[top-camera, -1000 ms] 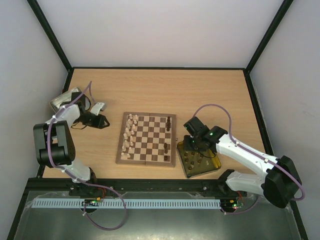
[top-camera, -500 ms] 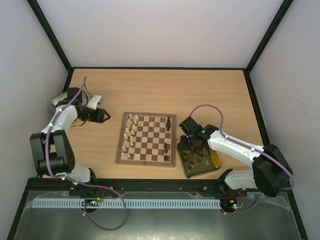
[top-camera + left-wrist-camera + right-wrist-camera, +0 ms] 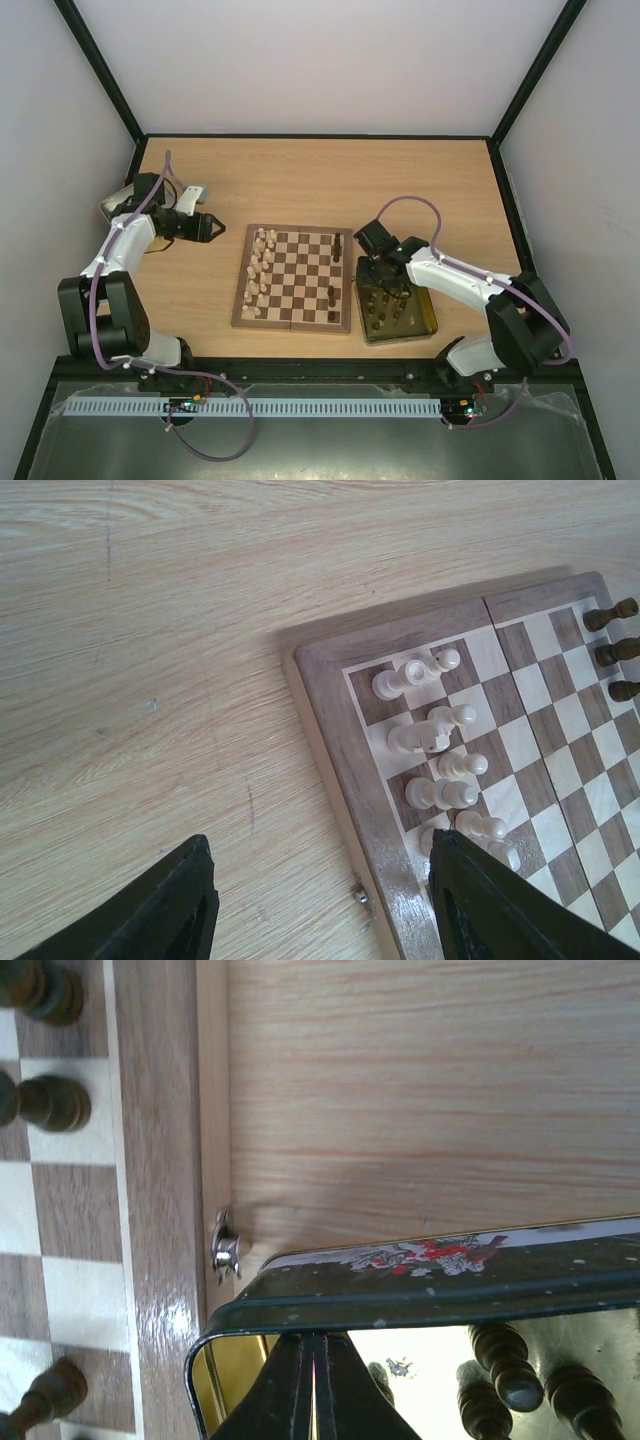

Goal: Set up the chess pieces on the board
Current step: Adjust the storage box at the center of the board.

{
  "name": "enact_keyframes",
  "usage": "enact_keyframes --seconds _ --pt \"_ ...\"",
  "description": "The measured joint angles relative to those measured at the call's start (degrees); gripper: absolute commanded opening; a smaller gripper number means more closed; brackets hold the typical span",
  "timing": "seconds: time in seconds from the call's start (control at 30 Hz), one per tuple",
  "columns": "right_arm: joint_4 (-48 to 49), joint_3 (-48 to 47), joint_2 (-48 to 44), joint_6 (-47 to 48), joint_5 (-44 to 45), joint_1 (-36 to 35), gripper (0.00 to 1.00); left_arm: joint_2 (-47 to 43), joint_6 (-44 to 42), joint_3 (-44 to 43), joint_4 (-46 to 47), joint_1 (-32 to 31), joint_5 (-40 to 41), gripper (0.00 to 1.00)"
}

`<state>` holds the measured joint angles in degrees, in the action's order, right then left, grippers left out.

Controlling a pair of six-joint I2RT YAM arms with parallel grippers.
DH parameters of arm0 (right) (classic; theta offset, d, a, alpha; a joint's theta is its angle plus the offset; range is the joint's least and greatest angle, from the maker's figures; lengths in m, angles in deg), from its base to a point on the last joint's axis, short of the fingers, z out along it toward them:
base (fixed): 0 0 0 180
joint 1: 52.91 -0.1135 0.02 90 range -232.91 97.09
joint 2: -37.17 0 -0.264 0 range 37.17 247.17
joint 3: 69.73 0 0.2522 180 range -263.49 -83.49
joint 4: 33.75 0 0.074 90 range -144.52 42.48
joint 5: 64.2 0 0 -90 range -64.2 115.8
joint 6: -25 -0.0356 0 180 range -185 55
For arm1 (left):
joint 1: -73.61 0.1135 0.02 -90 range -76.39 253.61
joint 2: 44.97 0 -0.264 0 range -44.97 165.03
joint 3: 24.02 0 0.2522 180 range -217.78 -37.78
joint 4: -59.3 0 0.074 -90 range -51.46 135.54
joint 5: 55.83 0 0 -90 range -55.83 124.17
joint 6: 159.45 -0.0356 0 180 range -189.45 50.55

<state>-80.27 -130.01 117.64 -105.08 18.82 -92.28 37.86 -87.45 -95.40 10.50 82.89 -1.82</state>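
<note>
Centre worktop [image 3: 300,180]: small wooden checkered chessboard [image 3: 293,278], cream turned chessmen [image 3: 258,270] ranked along its left edge. Most dark brown chessmen [image 3: 388,312] lie in yellow-gold rectangular tin [image 3: 428,330] just right of it, under right end effector [image 3: 313,1360], fingers pressed together, nothing seen between. Left end effector [image 3: 215,229] spread, left of chessboard, farther off.

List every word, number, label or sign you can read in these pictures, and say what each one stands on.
No text can be read in any view.
The rim of the tin carries a red printed pattern, a picture rather than letters.
The board, the chess pieces and the table show no writing.
</note>
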Motion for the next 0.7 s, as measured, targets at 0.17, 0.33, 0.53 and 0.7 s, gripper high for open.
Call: enact_keyframes --seconds 0.17,0.33,0.53,0.7 --pt "1.0 -1.1 1.3 0.7 0.2 1.8 0.02 0.0 0.4 0.5 0.1 -0.2 -0.2 0.60" --pt "2.0 -2.6 2.8 1.4 0.5 3.1 0.05 0.0 0.5 1.2 0.9 -0.4 -0.4 0.60" --pt "1.6 -2.9 1.7 1.4 1.2 3.8 0.22 0.0 0.6 1.4 1.1 -0.6 -0.5 0.60" --pt "-1.7 -2.9 -6.5 0.4 5.3 3.8 0.32 0.0 0.7 1.7 1.4 -0.7 -1.0 0.60"
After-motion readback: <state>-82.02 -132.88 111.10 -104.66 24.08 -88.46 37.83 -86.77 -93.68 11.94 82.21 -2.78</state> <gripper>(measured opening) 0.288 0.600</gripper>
